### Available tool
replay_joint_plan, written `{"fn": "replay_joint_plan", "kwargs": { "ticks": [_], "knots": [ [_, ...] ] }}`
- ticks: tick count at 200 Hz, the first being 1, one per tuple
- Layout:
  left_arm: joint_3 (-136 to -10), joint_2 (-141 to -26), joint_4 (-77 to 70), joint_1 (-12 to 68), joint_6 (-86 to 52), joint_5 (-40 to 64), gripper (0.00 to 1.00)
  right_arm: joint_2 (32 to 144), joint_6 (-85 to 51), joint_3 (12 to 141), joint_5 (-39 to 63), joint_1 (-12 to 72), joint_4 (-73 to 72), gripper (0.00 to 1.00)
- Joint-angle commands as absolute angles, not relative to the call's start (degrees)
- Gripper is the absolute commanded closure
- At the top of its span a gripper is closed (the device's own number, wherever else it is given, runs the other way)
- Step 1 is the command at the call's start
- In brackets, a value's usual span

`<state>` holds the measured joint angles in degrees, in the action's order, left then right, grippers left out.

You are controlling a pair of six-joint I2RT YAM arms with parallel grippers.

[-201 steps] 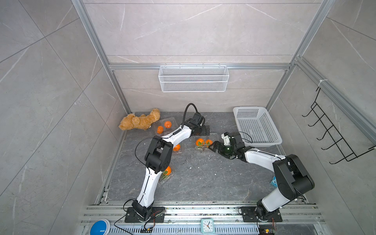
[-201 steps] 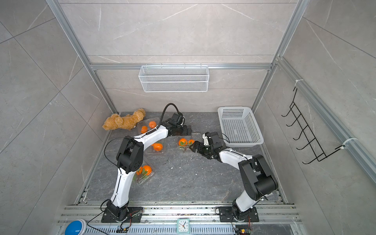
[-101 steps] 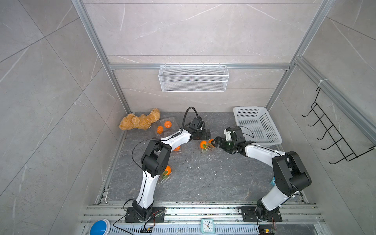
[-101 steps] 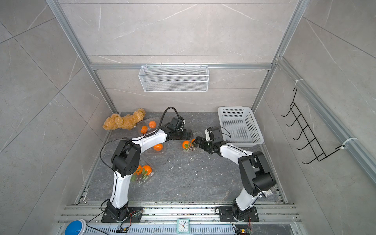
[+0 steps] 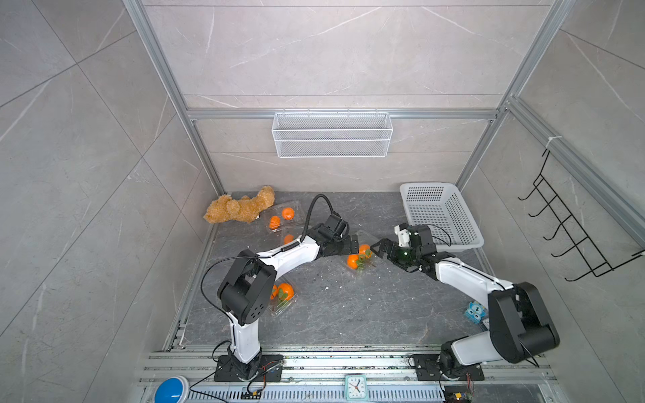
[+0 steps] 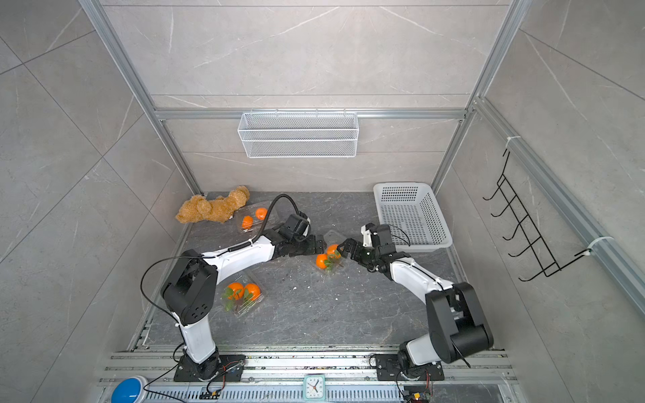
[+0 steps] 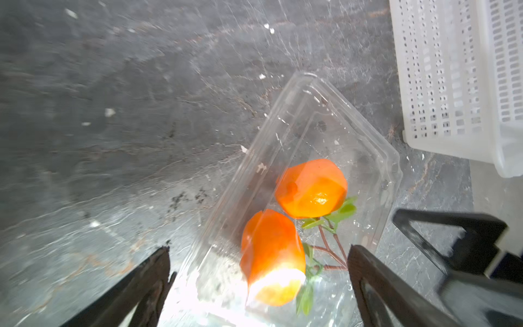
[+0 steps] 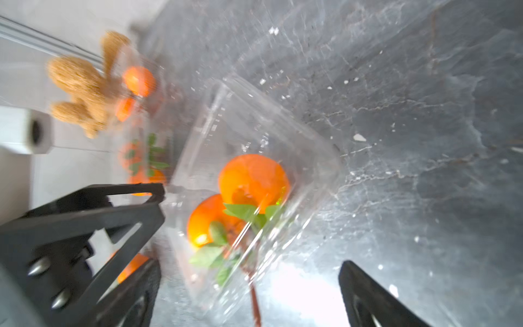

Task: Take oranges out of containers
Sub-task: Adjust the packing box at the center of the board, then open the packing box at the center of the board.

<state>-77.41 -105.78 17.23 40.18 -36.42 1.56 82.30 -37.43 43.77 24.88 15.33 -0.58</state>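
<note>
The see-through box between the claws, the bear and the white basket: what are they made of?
Box: probably thin clear plastic; glossy with bright glints, and the oranges inside show through it.
Bear: plush fabric, it seems; tan, fuzzy, no shine.
Basket: likely hard white plastic; smooth, with neat rows of moulded holes.

Grey slab [image 5: 349, 314]: containers [image 7: 319, 124], basket [image 5: 469, 223], teddy [image 5: 241, 209].

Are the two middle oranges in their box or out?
In. Both oranges lie inside the clear box in the left wrist view; its walls surround them.
</note>
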Motion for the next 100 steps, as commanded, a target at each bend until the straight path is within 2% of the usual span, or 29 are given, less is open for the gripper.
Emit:
{"fn": "replay_joint_plan", "kwargs": {
  "ticks": [1, 39, 70, 100],
  "knots": [
    [-82.3, -102.9, 23.2, 39.9, -34.6, -4.4, 0.00, 81.5, -45.5, 39.6, 27.8, 15.3, -9.1, 0.00],
    [-85.9, -106.3, 23.2, 39.7, -33.8, -3.4, 0.00, 87.5, -57.7, 33.6, 34.5, 15.7, -29.9, 0.00],
    [-87.5, -109.3, 21.2, 39.7, -34.1, 1.0, 0.00, 83.8, -56.5, 31.1, 33.0, 15.8, -27.9, 0.00],
    [-86.5, -109.7, 20.2, 39.7, -34.8, 1.1, 0.00, 80.8, -57.9, 28.5, 33.0, 16.1, -28.5, 0.00]
  ]
}}
